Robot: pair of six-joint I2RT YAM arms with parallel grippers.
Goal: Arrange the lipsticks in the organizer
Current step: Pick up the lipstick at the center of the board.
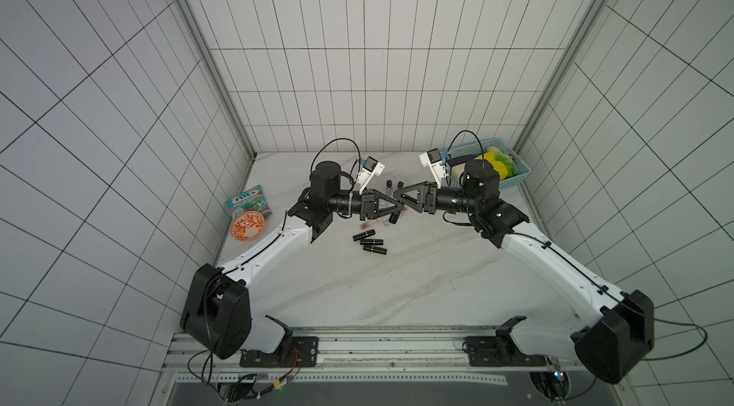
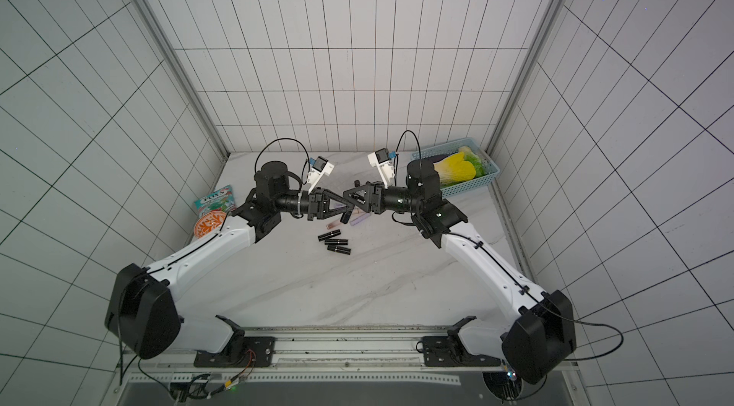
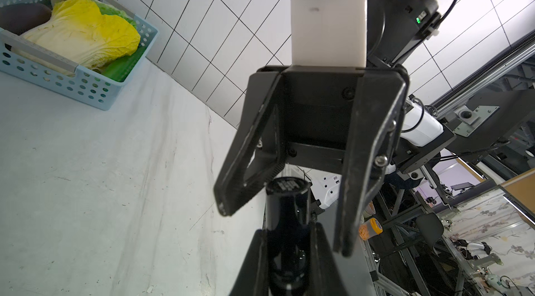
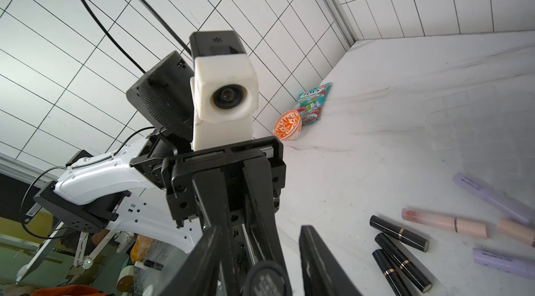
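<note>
Two open containers sit at the edges of the white table (image 1: 397,289). At about two o'clock, in the back corner, is the light blue basket (image 3: 86,90). It holds a yellow-and-green cabbage (image 3: 86,31), a dark rounded thing (image 3: 20,16) and something green (image 3: 124,65) under the leaves. At about nine o'clock is an orange-and-white bowl (image 1: 247,226), just beside a teal packet (image 4: 314,100). The packet's smaller line seems to read "MINT BLOSSOM" (the big word above it is too blurred for me).

The clear organizer (image 1: 392,188) is hard to make out. It stands just past the gripper tips toward twelve o'clock, with two dark tubes (image 1: 387,184) upright in it; which compartments they occupy I cannot tell.

Mid-table the arms are nose to nose. The left gripper (image 3: 286,254) is clamped on a black lipstick (image 3: 286,210), held off the table with its cap end toward the right gripper (image 3: 284,228). That gripper's fingers stand well apart on either side of the cap end, with no clear touch. The lettering on the cap is unreadable.

At six o'clock from the tips, three black lipsticks (image 1: 371,241) with gold bands lie side by side. Nearer the tips lie lilac lipsticks (image 4: 492,196) and pink-clear lipsticks (image 4: 445,223), their print too small to read.
</note>
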